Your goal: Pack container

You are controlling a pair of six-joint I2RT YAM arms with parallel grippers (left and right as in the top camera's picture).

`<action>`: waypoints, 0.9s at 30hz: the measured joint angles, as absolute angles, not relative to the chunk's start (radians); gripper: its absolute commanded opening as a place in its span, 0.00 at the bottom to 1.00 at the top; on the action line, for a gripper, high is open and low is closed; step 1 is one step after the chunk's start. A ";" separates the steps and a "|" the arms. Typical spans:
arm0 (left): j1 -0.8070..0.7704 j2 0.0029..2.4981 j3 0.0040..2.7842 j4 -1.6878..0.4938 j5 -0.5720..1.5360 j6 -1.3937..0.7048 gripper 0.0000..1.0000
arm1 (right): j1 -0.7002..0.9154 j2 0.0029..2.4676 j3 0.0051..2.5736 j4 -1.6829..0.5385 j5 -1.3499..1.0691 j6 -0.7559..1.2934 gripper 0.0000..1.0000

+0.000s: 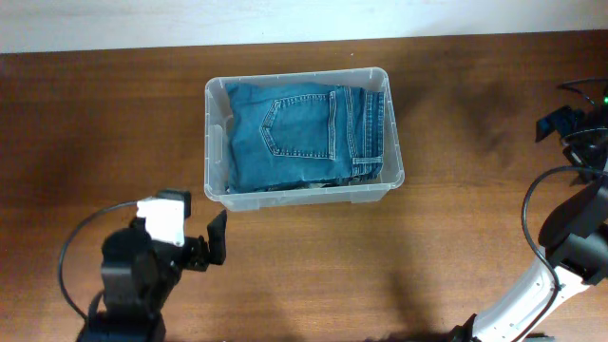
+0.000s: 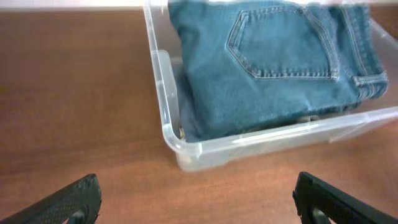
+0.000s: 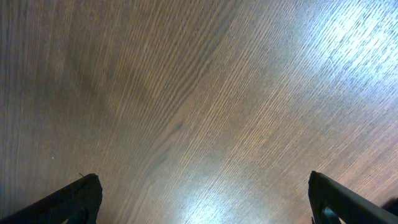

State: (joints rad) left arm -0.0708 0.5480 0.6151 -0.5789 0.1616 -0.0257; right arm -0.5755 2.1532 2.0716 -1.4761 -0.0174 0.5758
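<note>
Well, the container (image 1: 304,198) sits mid-way along the table (image 1: 95,114) with folded jeans (image 1: 285,142) inside, while the left gripper (image 2: 199,202) near its front corner and the right gripper (image 3: 205,199) well off both gape empty, so I'd guess a low reach could shove it askew.

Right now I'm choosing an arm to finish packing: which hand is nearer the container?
The left hand: it sits just off the container's nearest corner, which shows in its wrist view. The right hand stands farther off, seeing only table.
</note>
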 measured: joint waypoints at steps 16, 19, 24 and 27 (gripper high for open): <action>-0.059 0.058 0.153 -0.050 0.161 -0.018 1.00 | -0.575 2.153 2.072 -1.476 -0.018 0.577 0.98; -0.043 0.025 0.117 -0.023 0.161 -0.018 0.99 | -0.575 2.153 2.072 -1.476 -0.018 0.575 0.98; -0.014 0.015 0.075 0.035 0.161 -0.018 0.99 | -0.575 2.153 2.072 -1.476 -0.018 0.576 0.98; 0.003 0.015 0.045 0.084 0.161 -0.018 1.00 | -0.575 2.153 2.072 -1.476 -0.018 0.576 0.98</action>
